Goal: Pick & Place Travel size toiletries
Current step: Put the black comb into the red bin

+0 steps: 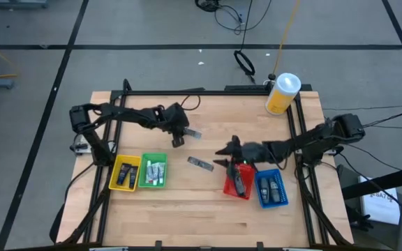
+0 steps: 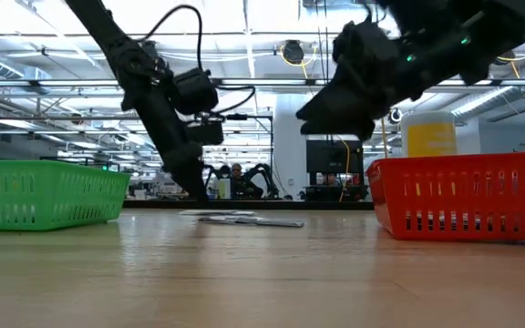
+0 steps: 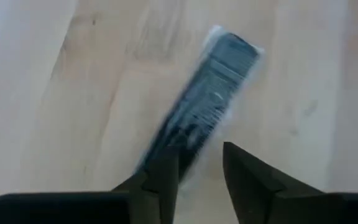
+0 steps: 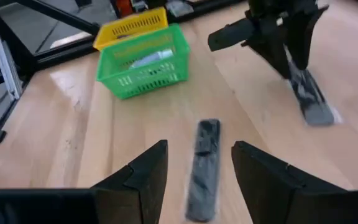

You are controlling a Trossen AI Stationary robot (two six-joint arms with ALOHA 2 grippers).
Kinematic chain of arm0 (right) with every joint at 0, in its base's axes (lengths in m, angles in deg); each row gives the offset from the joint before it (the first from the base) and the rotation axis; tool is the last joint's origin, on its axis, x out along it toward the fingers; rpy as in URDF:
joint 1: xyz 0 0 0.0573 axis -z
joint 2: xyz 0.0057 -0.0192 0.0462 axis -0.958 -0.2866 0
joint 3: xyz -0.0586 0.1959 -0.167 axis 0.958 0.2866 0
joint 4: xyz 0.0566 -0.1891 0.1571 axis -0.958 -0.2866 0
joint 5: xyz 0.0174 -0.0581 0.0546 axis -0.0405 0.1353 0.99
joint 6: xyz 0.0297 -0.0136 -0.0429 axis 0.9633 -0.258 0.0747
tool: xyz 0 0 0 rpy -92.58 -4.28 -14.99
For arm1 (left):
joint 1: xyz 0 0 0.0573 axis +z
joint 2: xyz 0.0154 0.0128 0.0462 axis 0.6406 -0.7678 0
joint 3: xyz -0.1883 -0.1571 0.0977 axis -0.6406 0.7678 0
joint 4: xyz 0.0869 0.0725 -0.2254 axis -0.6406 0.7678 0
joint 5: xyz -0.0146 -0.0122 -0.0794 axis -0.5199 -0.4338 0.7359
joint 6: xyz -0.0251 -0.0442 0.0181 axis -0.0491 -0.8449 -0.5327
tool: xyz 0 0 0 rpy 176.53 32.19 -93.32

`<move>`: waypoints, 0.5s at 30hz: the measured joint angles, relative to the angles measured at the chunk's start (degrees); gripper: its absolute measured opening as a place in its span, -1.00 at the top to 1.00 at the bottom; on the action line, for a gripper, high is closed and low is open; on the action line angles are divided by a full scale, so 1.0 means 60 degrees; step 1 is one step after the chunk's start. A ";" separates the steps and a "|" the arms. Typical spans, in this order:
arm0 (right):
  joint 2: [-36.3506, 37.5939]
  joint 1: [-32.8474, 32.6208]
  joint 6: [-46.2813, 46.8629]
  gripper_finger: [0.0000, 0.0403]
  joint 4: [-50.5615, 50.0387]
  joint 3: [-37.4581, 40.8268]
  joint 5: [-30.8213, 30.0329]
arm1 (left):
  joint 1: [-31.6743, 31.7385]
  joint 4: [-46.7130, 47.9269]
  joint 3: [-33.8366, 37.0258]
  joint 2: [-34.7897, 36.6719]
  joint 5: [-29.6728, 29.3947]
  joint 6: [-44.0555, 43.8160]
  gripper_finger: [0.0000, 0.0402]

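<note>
The left gripper [image 1: 179,139] reaches from the left side toward the middle of the wooden table [image 1: 201,209] and sits low over a dark packet [image 1: 192,132] that lies flat on the wood, in the far half of the table. In the left wrist view the same dark packet [image 3: 199,102] stretches away from the fingers [image 3: 165,177], which stand slightly apart with one end of the packet right at the gap between them — whether they pinch it cannot be told.

The right gripper [image 1: 223,157] comes in from the right and hangs above the table just left of the red bin [image 1: 237,187], its jaws spread wide and holding nothing. Below and ahead of it, a second packet [image 1: 201,163] rests on the bare wood near the table's centre, between the green bin and the red bin; the right wrist view shows this second packet [image 4: 204,160] lying lengthwise in front of the open fingers [image 4: 143,177], not touched.

At the near left stand the yellow bin [image 1: 125,172] and the green bin [image 1: 153,171] side by side, each holding small tubes. At the near right the red bin and the blue bin [image 1: 271,189] touch — both hold dark items. A yellow canister [image 1: 282,93] with a white lid stands at the far right corner.
</note>
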 joint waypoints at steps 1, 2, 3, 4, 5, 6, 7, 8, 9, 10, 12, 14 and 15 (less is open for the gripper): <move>0.0000 0.0274 0.0110 0.15 -0.0088 0.0000 0.0319 | 0.0027 -0.0270 0.0001 -0.0194 -0.0054 0.0004 0.43; 0.0000 0.0532 0.0213 0.15 -0.0179 0.0000 0.0645 | 0.0056 -0.0564 -0.0006 -0.0399 -0.0093 0.0003 0.49; 0.0000 0.0762 0.0268 0.15 -0.0235 0.0000 0.0896 | 0.0071 -0.0830 -0.0006 -0.0622 -0.0116 0.0001 0.55; 0.0002 0.0950 0.0281 0.15 -0.0303 0.0000 0.1069 | 0.0067 -0.1181 -0.0019 -0.0841 -0.0089 -0.0014 0.61; 0.0004 0.1115 0.0282 0.15 -0.0395 0.0000 0.1231 | 0.0039 -0.1555 -0.0039 -0.1041 -0.0074 -0.0028 0.68; 0.0007 0.1249 0.0288 0.15 -0.0539 0.0000 0.1300 | -0.0015 -0.1896 -0.0035 -0.1227 0.0001 -0.0123 0.75; 0.0007 0.1383 0.0324 0.15 -0.0739 0.0000 0.1428 | -0.0104 -0.2264 -0.0043 -0.1398 0.0114 -0.0302 0.82; 0.0007 0.1517 0.0395 0.15 -0.0964 0.0000 0.1517 | -0.0207 -0.2627 -0.0040 -0.1552 0.0305 -0.0503 0.88; 0.0007 0.1662 0.0498 0.15 -0.1203 0.0000 0.1533 | -0.0335 -0.3068 -0.0036 -0.1663 0.0518 -0.0759 0.94; 0.0007 0.1854 0.0583 0.15 -0.1486 0.0000 0.1560 | -0.0493 -0.3504 -0.0029 -0.1766 0.0724 -0.1044 0.97; 0.0007 0.2285 0.0763 0.15 -0.2099 0.0000 0.1565 | -0.0874 -0.4334 -0.0005 -0.1908 0.1012 -0.1450 0.96; 0.0007 0.2803 0.0890 0.13 -0.2592 0.0000 0.1942 | -0.1273 -0.4982 0.0019 -0.1908 0.0937 -0.1547 0.92; 0.0007 0.3056 0.0947 0.12 -0.2703 0.0000 0.2221 | -0.1451 -0.5207 0.0016 -0.1789 0.0764 -0.1561 0.91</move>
